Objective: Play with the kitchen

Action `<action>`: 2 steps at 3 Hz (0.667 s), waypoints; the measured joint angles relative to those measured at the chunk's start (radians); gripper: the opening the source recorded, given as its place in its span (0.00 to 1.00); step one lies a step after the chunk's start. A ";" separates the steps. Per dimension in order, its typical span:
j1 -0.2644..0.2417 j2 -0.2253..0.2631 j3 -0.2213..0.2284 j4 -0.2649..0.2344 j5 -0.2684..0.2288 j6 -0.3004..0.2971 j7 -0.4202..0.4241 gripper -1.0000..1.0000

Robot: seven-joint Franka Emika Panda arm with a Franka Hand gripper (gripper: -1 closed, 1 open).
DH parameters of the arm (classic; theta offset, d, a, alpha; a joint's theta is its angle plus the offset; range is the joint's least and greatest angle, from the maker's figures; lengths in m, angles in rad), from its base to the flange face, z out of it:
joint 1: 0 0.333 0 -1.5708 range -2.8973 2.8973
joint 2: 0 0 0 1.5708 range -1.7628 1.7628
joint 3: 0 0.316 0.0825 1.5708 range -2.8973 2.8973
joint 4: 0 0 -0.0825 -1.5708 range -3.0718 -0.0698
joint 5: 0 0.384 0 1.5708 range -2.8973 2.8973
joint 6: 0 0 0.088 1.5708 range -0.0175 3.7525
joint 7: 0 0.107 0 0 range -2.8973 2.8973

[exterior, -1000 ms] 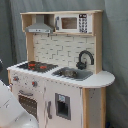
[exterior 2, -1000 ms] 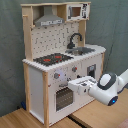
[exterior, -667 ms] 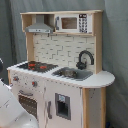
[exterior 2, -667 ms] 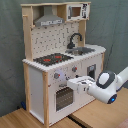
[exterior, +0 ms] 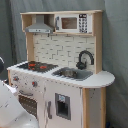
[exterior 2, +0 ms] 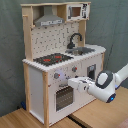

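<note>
Centre of both exterior views: kitchen (exterior: pixel 62 70) (exterior 2: pixel 60 55), upright, filling most of each frame, on a wooden floor (exterior 2: pixel 20 119) in the second exterior view. Lower right of the second exterior view: white arm (exterior 2: pixel 107 85) reaching leftward, claw (exterior 2: pixel 74 83) at the oven door (exterior 2: pixel 64 96), just under the knobs. It is open. Lower left of the first exterior view: arm's white bulk against the oven front.
</note>
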 joint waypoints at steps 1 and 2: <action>0.000 0.000 -0.006 0.017 -0.047 0.001 0.095 1.00; -0.006 -0.001 -0.007 0.018 -0.079 0.001 0.193 1.00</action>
